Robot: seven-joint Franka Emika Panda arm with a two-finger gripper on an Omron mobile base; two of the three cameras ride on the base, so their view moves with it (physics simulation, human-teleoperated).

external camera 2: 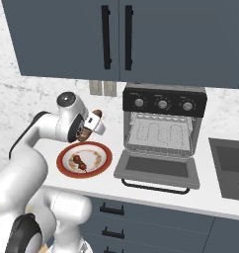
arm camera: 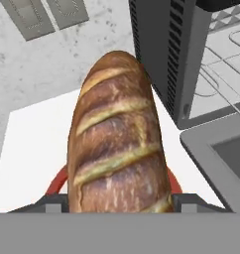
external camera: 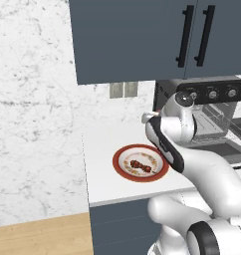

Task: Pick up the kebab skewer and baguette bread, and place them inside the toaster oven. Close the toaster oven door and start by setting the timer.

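The fingers [arm camera: 119, 201] are clamped on the baguette bread [arm camera: 117, 139] — a golden-brown loaf with pale scored slashes across its crust, jutting forward from the hand above the worktop [external camera 2: 116, 185]. Their tips show on either side of the loaf; in the right base view both its ends poke out. Below sits the red-rimmed plate [external camera 2: 84, 159] with the kebab skewer [external camera 2: 79, 162], small dark red chunks too tiny to count. To the right stands the toaster oven [external camera 2: 163, 123], its door [external camera 2: 158, 170] dropped flat — wire rack visible inside. The arm hides part of the plate in the left base view.
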